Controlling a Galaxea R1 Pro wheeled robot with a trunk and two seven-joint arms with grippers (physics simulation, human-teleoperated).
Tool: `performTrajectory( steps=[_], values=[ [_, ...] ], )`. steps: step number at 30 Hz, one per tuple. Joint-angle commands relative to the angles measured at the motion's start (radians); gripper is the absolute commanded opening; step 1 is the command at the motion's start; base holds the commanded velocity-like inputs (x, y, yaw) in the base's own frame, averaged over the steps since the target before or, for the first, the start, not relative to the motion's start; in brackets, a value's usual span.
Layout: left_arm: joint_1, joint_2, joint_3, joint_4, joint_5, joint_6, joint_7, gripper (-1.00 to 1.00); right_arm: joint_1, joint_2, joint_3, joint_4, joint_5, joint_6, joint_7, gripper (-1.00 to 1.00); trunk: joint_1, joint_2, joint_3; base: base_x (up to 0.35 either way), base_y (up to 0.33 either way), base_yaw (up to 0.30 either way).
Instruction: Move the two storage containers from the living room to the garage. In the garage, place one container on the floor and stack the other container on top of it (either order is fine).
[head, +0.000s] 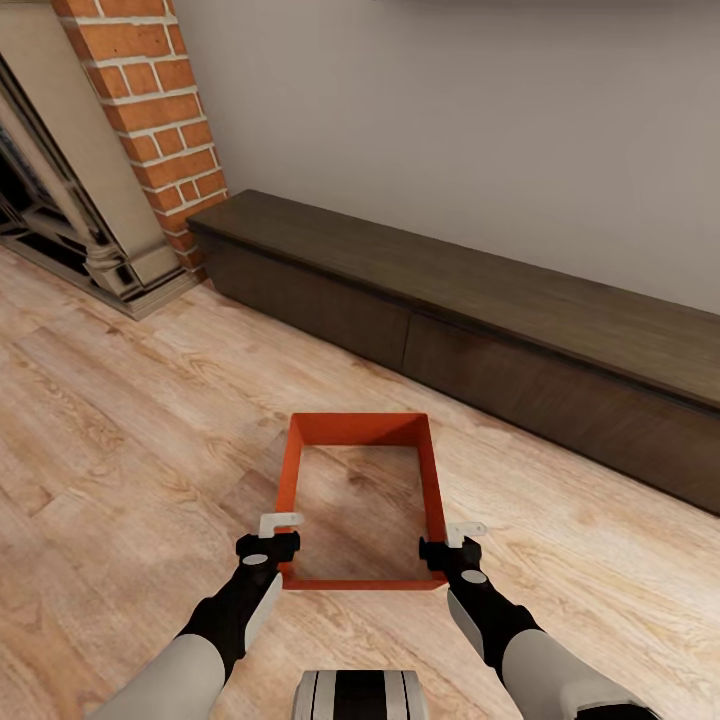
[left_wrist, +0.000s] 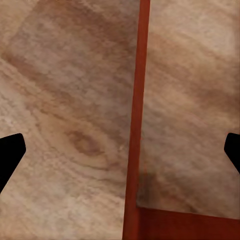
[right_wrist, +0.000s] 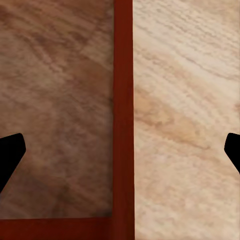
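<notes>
One orange-red storage container (head: 360, 430) sits on the living room's light wood plank floor (head: 130, 420), straight ahead of me. My left gripper (head: 272, 535) hovers over its left wall near the near corner, open. My right gripper (head: 452, 540) hangs over the right wall, also open. In the left wrist view the red wall (left_wrist: 137, 125) runs between the spread black fingertips (left_wrist: 12, 150). The right wrist view shows the same, with the wall (right_wrist: 123, 110) between its fingertips (right_wrist: 11, 150). The other container and the garage are out of view.
A long low dark TV bench (head: 480, 300) runs along the white wall (head: 450, 110) behind the container. A red brick column (head: 150, 110) and a fireplace surround (head: 70, 220) stand at the far left. My base (head: 360, 695) is just below the container.
</notes>
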Motion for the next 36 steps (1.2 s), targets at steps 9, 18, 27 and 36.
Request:
performTrajectory(
  steps=[9, 18, 27, 36],
  values=[
    [0.0, 0.0, -0.007, -0.001, 0.003, 0.006, 0.011, 1.0, 0.0, 0.0, 0.008, 0.001, 0.001, -0.001, -0.007, 1.0, 0.0, 0.0, -0.001, 0.0, 0.0, 0.0],
    [0.0, 0.002, -0.004, 0.015, 0.004, 0.008, 0.012, -1.0, 0.0, -0.001, 0.006, 0.001, -0.001, -0.001, -0.007, -1.0, 0.0, 0.0, -0.001, 0.0, 0.0, 0.0],
    [0.0, 0.003, -0.007, 0.0, 0.004, 0.006, 0.008, -1.0, 0.0, 0.0, 0.007, 0.0, 0.002, -0.004, -0.008, -1.0, 0.0, 0.0, -0.001, 0.0, 0.0, 0.0],
    [0.0, 0.001, -0.007, -0.001, 0.005, 0.006, 0.013, -1.0, 0.0, 0.0, 0.007, 0.0, 0.002, -0.004, -0.008, -1.0, 0.0, 0.0, -0.001, 0.0, 0.0, 0.0]
  ],
)
